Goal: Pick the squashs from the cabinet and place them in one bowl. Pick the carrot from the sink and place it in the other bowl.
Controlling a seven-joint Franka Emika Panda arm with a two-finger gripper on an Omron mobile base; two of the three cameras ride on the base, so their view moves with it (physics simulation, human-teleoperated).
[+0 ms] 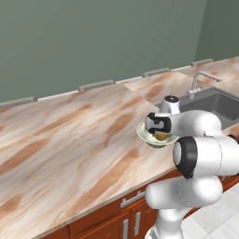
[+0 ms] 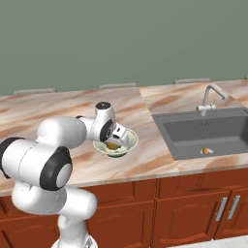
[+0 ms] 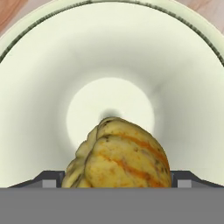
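A yellow squash (image 3: 120, 157) with orange stripes sits low inside the pale green-cream bowl (image 3: 109, 52), between my fingertips. My gripper (image 3: 116, 178) reaches down into that bowl (image 2: 131, 140) on the counter, jaws wide and closed against the squash (image 2: 112, 145) on both sides. From the left base view the hand (image 1: 161, 134) covers most of the bowl (image 1: 142, 132). A small orange carrot (image 2: 206, 150) lies on the floor of the dark grey sink (image 2: 208, 133), well to the right of the bowl. The other bowl is out of view.
A slim silver tap (image 2: 209, 97) stands behind the sink. The marbled counter (image 1: 70, 135) stretches far to the left of the bowl. Red-brown drawers and doors (image 2: 193, 203) run below the counter's front edge.
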